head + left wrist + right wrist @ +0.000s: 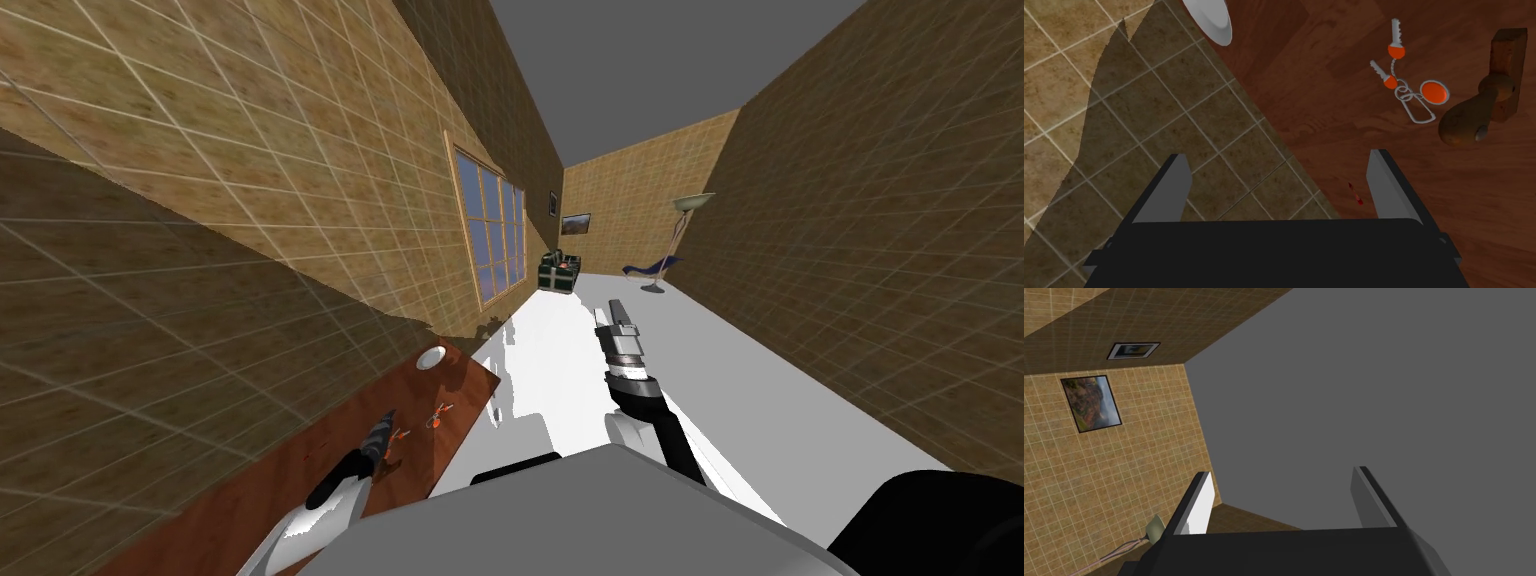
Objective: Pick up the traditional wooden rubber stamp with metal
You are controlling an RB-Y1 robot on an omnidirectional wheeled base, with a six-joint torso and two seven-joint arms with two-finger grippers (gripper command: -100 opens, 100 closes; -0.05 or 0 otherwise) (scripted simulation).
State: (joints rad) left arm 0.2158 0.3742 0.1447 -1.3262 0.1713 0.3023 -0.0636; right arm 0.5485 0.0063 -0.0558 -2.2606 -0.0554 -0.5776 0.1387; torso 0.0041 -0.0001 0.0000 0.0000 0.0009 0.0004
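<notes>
The left gripper (1278,156) rose from the lower edge of the frame with its two fingers (1169,187) spread wide apart. A dark red-brown wooden table (1324,115) took up the right half, and a brown tiled surface (1139,130) the left. At the right edge, beyond the fingers, the wooden stamp (1474,117) lay on its side on the table, its rounded handle towards the gripper. Just beside it lay a key ring (1406,90) with two orange-headed keys and an orange tag. A white dish (1211,20) sat at the top edge. A small red mark (1355,194) lay near one finger.
</notes>
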